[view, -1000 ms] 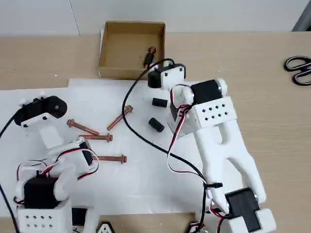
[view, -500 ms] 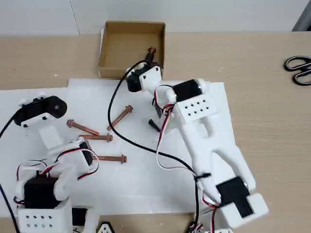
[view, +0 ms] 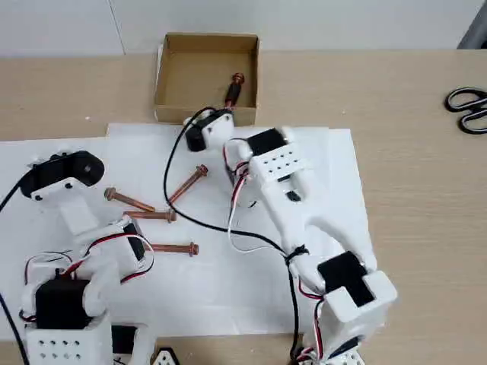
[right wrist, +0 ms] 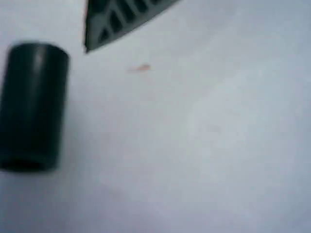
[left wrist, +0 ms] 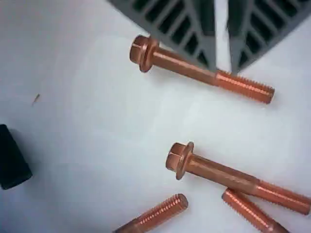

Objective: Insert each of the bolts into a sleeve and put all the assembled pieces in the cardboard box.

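Observation:
Several copper bolts lie on the white paper [view: 228, 296]: one [view: 129, 201], one [view: 154, 215], one [view: 186, 183] and one [view: 176, 248]. My left gripper [view: 150, 243] hangs shut just above that last bolt [left wrist: 199, 68], fingers [left wrist: 189, 29] close together with nothing between them. My right gripper [view: 202, 135] is open just in front of the cardboard box [view: 161, 80]; one finger [right wrist: 121, 19] shows near a black sleeve [right wrist: 31, 107] lying on the paper. Another view of a sleeve [left wrist: 12, 158] sits beside the bolts. A bolt with a sleeve on it [view: 233, 90] lies in the box.
Scissors [view: 468, 110] lie at the table's far right edge. The right arm's white body [view: 304, 220] stretches across the middle of the paper. Bare wooden table [view: 380, 91] spreads right of the box.
The right arm has swung left along the box's front edge, from its right corner toward its middle, and now covers the two sleeves seen earlier. The left arm has stayed still.

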You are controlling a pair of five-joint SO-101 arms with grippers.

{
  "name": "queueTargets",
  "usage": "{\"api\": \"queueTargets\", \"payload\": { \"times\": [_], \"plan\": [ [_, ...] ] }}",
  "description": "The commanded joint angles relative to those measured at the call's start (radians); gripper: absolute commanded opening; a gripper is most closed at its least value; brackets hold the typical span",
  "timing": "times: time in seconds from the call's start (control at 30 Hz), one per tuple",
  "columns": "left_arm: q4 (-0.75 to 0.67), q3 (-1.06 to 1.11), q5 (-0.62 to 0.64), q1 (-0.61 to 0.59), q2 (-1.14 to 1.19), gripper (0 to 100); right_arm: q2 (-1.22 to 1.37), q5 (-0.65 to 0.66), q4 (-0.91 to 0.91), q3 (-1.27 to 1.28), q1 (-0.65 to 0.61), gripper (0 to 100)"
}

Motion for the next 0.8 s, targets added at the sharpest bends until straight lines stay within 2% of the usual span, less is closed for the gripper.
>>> {"api": "queueTargets", "payload": {
  "times": [0.0, 0.77],
  "plan": [
    [0.002, -0.041, -0.011, -0.008, -0.011, 1, 0.005, -0.021, -0.047, -0.011, -0.022, 17.3],
    [0.002, -0.042, -0.011, -0.008, -0.011, 1, 0.217, -0.011, -0.199, -0.014, 0.002, 17.2]
  ]
}}
